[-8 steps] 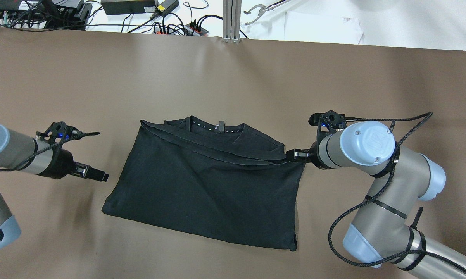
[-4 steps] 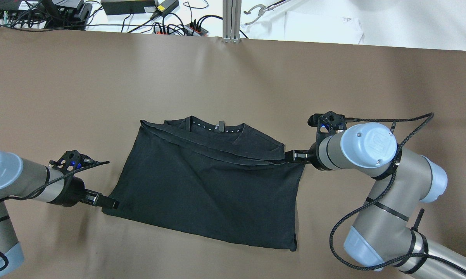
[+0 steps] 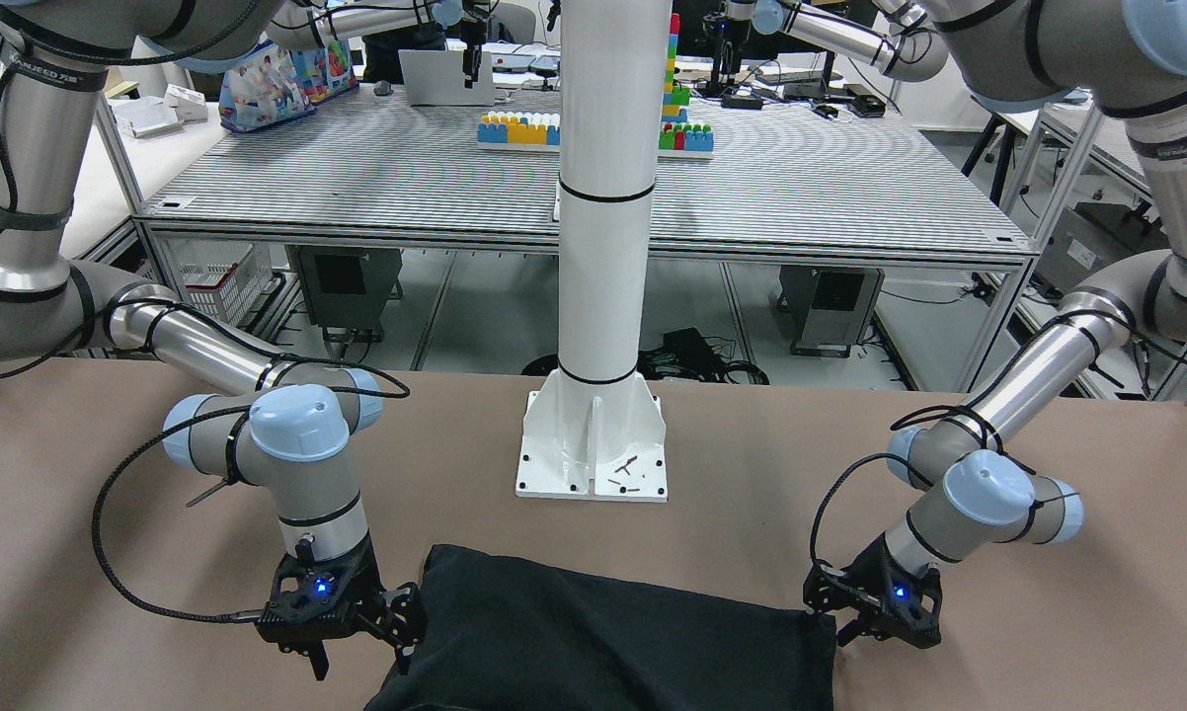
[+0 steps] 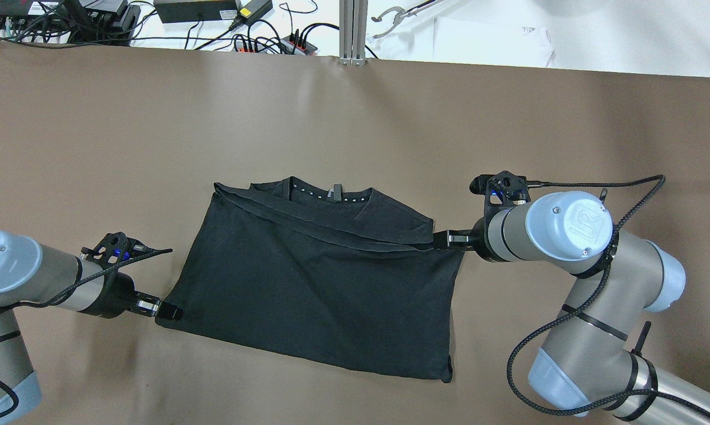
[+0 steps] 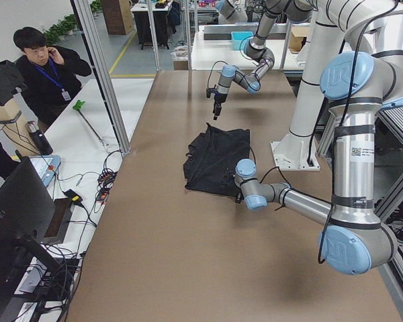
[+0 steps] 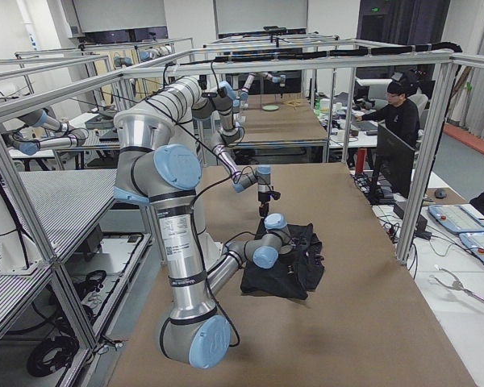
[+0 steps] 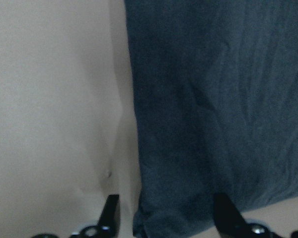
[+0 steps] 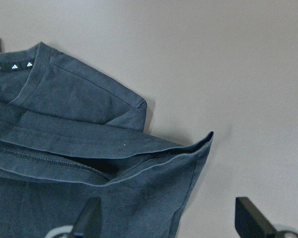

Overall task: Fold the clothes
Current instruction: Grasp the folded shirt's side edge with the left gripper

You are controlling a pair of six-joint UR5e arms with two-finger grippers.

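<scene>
The clothes (image 4: 313, 289) are one black garment lying folded on the brown table, neckline at the far edge, a folded-over band across its upper part. My left gripper (image 4: 173, 311) sits low at the garment's near-left corner. In the left wrist view that corner (image 7: 213, 99) lies between the spread fingers of the left gripper (image 7: 166, 218), which is open. My right gripper (image 4: 439, 239) is at the garment's right edge, level with the folded band. In the right wrist view the right gripper (image 8: 169, 218) is open, with the layered edge (image 8: 64, 148) between its fingers.
The robot's white pedestal base (image 3: 593, 444) stands on the table on the near side of the garment. Cables and power bricks (image 4: 243, 23) and a white sheet (image 4: 491, 41) lie beyond the far edge. A person (image 5: 47, 74) sits off the table's far side.
My left gripper has swung from beside the garment's left side down to its near-left corner and now straddles it. The right arm has barely moved.
</scene>
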